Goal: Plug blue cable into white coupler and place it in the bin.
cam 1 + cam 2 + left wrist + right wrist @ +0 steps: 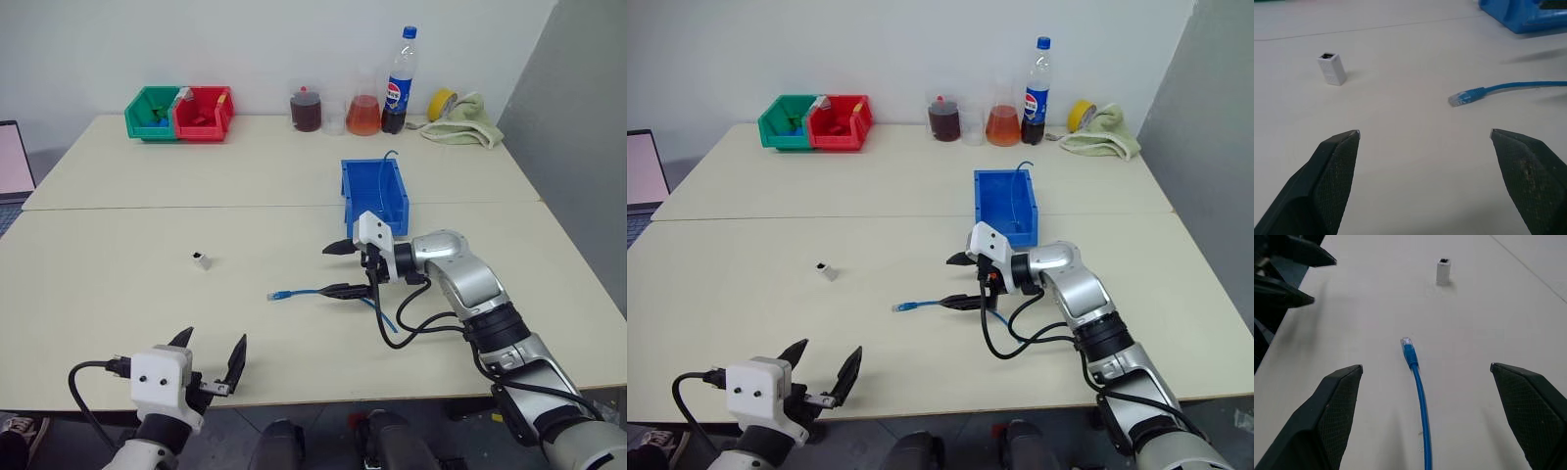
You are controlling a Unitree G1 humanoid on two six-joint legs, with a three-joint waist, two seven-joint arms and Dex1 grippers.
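The blue cable (pixel 306 291) lies loose on the table, its plug (pixel 1408 348) pointing left toward the white coupler (pixel 202 259). The coupler stands alone, a hand's breadth beyond the plug and touching nothing. My right gripper (pixel 331 269) hovers open just above the cable's middle, one finger on each side, holding nothing. The blue bin (pixel 373 196) stands right behind that hand. Near the table's front edge my left gripper (pixel 214 343) is open and empty, with the coupler (pixel 1332 68) and plug (pixel 1464 97) ahead of it.
At the back stand a green bin (pixel 152 113) and a red bin (pixel 203 113). Two beakers of liquid (pixel 306 106), a cola bottle (pixel 399 80), a yellow tape roll (pixel 441 103) and a cloth (pixel 465 122) stand there too. A laptop (pixel 15 162) sits at the far left.
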